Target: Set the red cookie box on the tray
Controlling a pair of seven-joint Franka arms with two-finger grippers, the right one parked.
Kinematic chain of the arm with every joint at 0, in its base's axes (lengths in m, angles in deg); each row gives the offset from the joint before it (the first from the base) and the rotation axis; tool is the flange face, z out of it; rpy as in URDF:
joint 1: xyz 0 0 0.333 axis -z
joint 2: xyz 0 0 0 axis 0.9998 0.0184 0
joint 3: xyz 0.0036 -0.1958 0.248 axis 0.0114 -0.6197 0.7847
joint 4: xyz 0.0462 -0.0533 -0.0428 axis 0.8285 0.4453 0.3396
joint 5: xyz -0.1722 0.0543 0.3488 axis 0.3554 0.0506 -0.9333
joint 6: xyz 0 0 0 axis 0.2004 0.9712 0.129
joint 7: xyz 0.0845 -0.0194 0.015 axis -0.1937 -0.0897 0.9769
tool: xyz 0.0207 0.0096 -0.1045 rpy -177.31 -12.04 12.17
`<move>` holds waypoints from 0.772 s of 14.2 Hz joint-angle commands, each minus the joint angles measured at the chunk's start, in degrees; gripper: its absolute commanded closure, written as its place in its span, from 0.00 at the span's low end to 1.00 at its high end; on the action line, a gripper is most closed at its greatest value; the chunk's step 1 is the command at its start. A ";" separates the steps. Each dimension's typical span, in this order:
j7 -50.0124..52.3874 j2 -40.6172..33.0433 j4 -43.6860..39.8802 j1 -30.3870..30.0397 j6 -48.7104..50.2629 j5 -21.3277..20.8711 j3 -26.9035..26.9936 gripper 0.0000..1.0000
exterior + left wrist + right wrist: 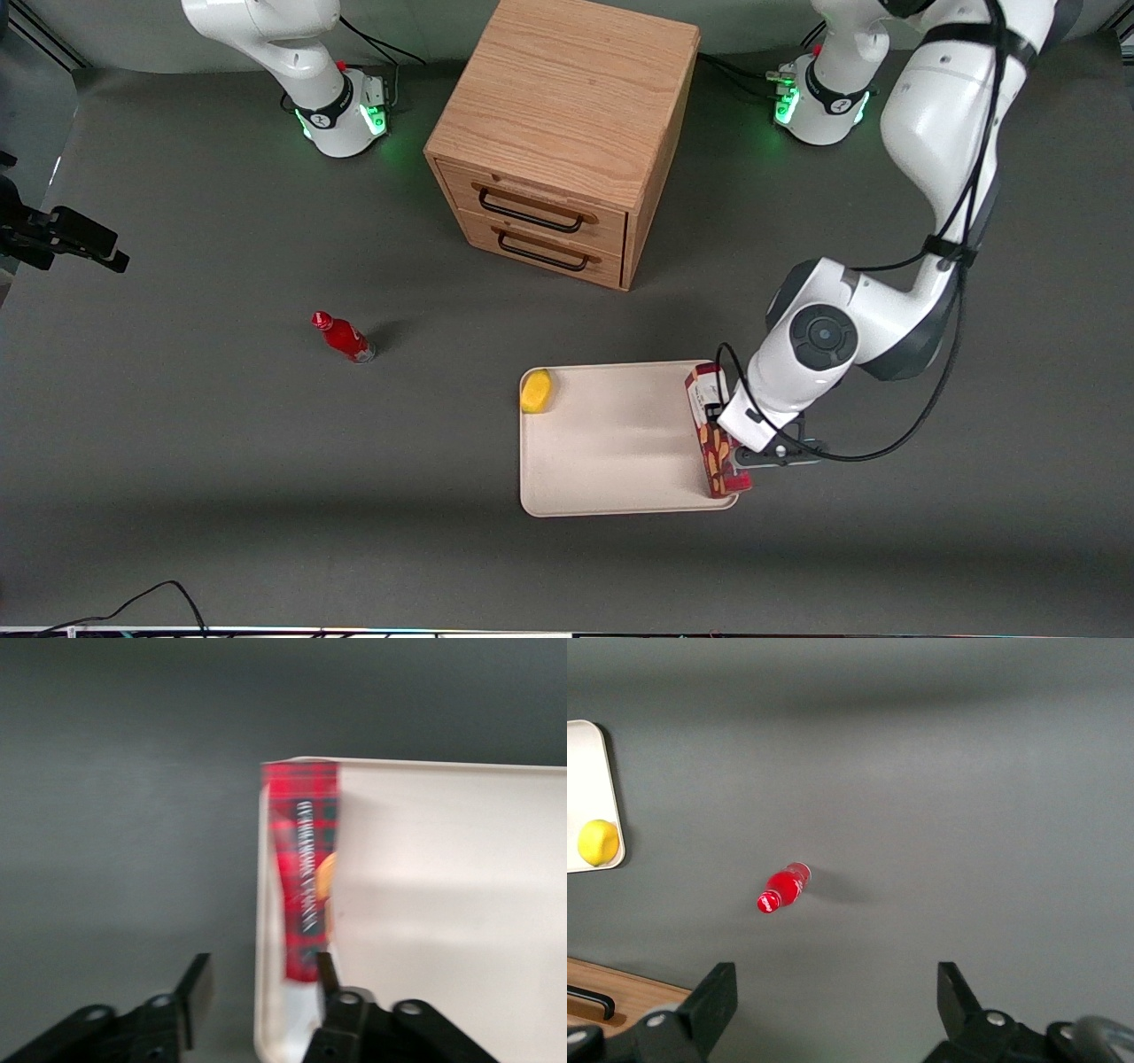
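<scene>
Red cookie box (716,434) is set on edge along the tray (611,443) rim; placement looks done. Gripper (264,988) jaws are held apart beside it, retreat remaining.

Matt surfaces, mostly

The red cookie box (716,439) is printed card on the smooth, matt cream tray (611,461) (plastic, apparently); the gripper (257,992) over the tray's edge is black and dull.

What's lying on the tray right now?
On the tray: a yellow fruit in one corner and the red cookie box along the working arm's edge. The hand is open beside it, hiding part.
</scene>
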 commanded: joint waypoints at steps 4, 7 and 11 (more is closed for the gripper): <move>-24.78 -17.95 -2.08 -1.33 24.96 15.55 10.16 0.00; -42.83 -26.22 -0.95 -1.33 36.67 17.61 19.93 0.00; -54.30 -31.52 4.42 -1.42 37.93 17.70 26.98 0.00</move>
